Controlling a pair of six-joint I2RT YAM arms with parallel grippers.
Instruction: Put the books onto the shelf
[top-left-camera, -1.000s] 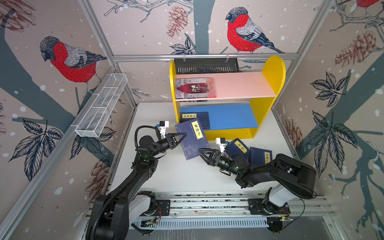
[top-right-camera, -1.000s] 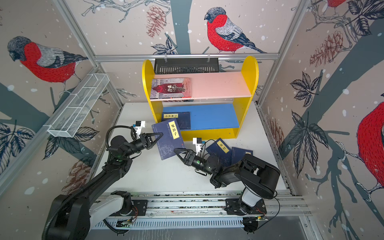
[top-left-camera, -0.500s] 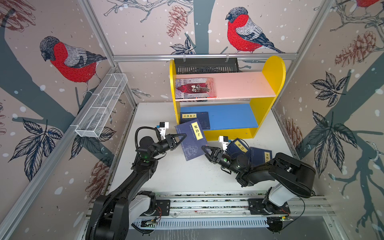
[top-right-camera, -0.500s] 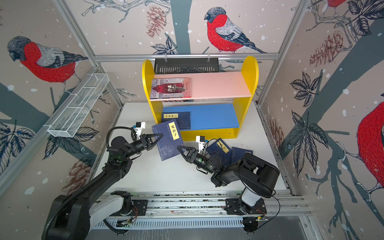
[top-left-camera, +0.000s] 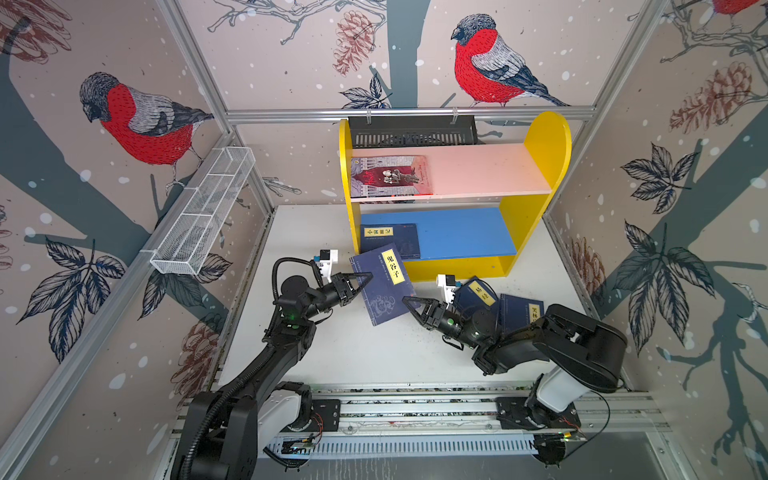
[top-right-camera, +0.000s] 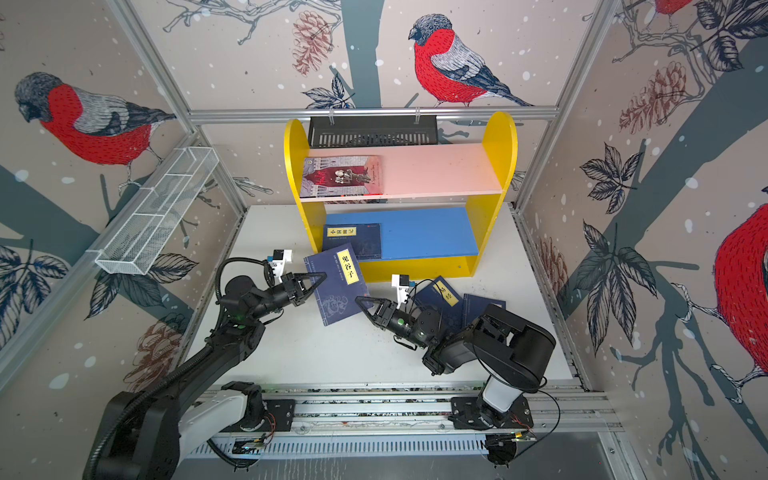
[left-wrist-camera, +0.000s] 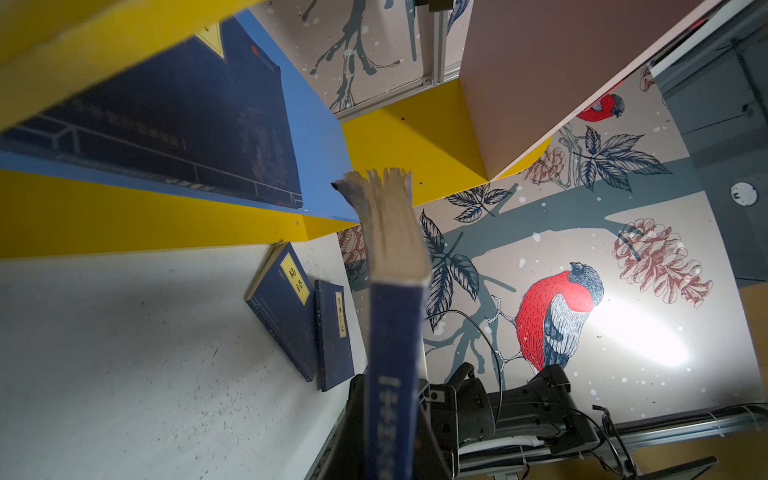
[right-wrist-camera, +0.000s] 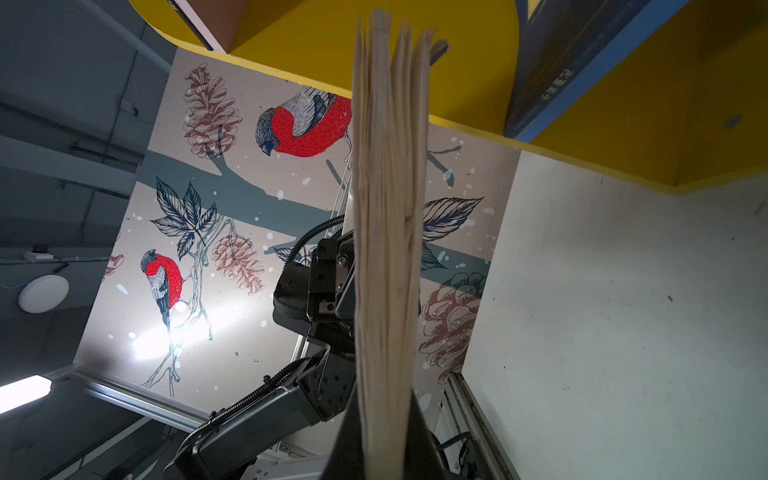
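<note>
My left hand (top-left-camera: 362, 278) was pressed shut on the spine edge of a navy book (top-left-camera: 384, 286). My right hand (top-left-camera: 409, 300) pinched the opposite page edge. The book hung slanted between them, cover up, above the surface (top-left-camera: 374, 353).

Its far corner lay just at the front edge of the shelf (top-left-camera: 544, 141), by the left end of the blue board (top-left-camera: 461, 230). A second navy book (top-left-camera: 390, 240) lay flat on that end of the board. To its right the blue board was open as far as the yellow side panel. On the pink board (top-left-camera: 478, 170) above, a red book (top-left-camera: 388, 176) lay flat at the left end, and the rest of that board was open too.

Two more navy books (top-left-camera: 480, 293) lay flat on the surface in front of the shelf, side by side with their edges touching, and my right arm partly covered them.

The surface was white and speckled, with open room between my arms and the front rail (top-left-camera: 415, 409). Bird-printed walls closed in three sides. A wire basket (top-left-camera: 203, 216) hung on the left wall, well apart from the shelf, and a black tray (top-left-camera: 411, 131) hung on the back wall behind it.
</note>
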